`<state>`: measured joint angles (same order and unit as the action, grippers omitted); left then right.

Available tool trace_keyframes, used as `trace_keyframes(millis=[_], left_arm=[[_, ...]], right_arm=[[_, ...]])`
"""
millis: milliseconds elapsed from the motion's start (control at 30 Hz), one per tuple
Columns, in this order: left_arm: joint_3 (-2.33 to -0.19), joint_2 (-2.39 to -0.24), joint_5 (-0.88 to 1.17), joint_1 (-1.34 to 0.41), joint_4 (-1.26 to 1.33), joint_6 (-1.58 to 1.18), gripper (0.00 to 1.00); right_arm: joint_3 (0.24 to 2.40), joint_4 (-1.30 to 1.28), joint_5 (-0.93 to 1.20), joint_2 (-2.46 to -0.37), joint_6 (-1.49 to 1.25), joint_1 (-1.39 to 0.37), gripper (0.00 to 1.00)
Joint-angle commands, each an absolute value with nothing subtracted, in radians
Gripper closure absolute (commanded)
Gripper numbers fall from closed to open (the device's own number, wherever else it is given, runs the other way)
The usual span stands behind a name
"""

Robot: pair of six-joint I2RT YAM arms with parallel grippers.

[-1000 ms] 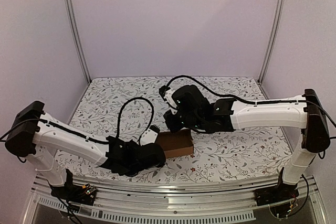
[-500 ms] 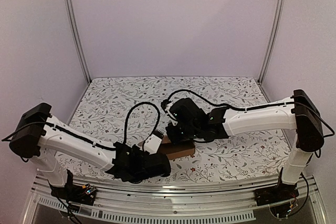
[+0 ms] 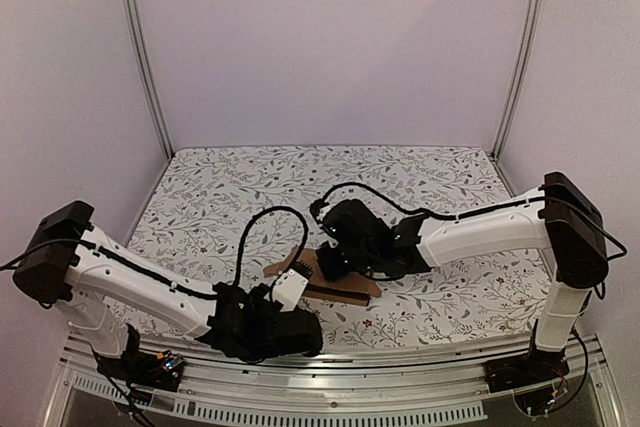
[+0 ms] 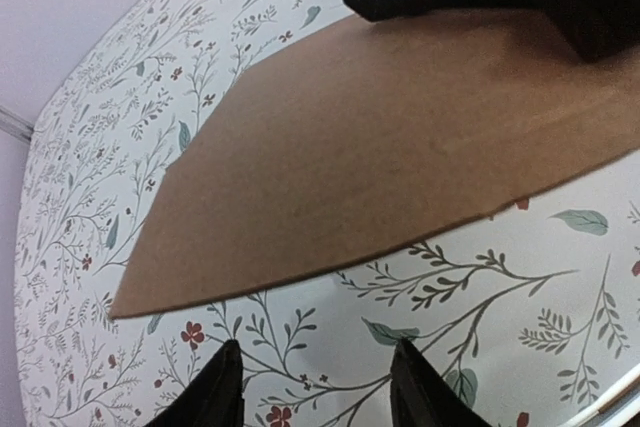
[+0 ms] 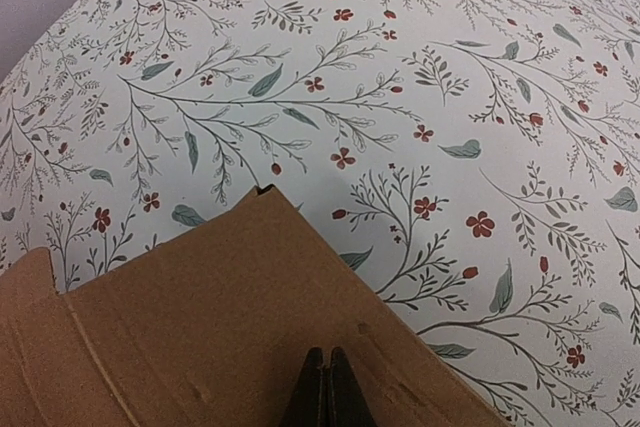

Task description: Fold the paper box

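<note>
Presses the lid of the paper box [image 3: 325, 285], still a standing carton, down over its walls. Keeps the right pincer [image 5: 323, 392] together, bearing on the box's top face. Draws the left pincer [image 4: 318, 387] back off the box's near edge, jaws apart, gripping nothing, touching no cardboard. Leaves a strip of flowered tabletop between that edge and the pincer.

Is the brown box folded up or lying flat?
Folded up. In the top external view the paper box's lid lies spread above the flowered table, with walls still standing up.
</note>
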<state>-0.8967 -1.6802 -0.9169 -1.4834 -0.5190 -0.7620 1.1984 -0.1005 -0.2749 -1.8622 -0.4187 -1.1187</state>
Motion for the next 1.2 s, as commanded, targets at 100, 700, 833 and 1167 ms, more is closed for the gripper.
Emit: trace_keyframes(millis=[100,700,833,1167], left_arm=[[-0.844,-1.600,-0.842,-1.534,-0.552,-0.825,0.36],[-0.689,-1.122,-0.516,-1.488,-0.381,-0.620,0.27],[-0.716,-1.026,-0.463,-1.403,-0.402,-0.574,0.32],[-0.767,-1.037,-0.091,-1.025,-0.323,-0.514,0.48]], right_arm=[[1.168,-0.096,-0.310,-1.913,-0.437,-1.130,1.00],[1.131,-0.077,-0.365,-1.912,-0.430,-1.139,1.00],[1.139,-0.082,-0.367,-1.900,-0.413,-1.139,1.00],[1.166,-0.103,-0.362,-1.891,-0.387,-1.139,1.00]])
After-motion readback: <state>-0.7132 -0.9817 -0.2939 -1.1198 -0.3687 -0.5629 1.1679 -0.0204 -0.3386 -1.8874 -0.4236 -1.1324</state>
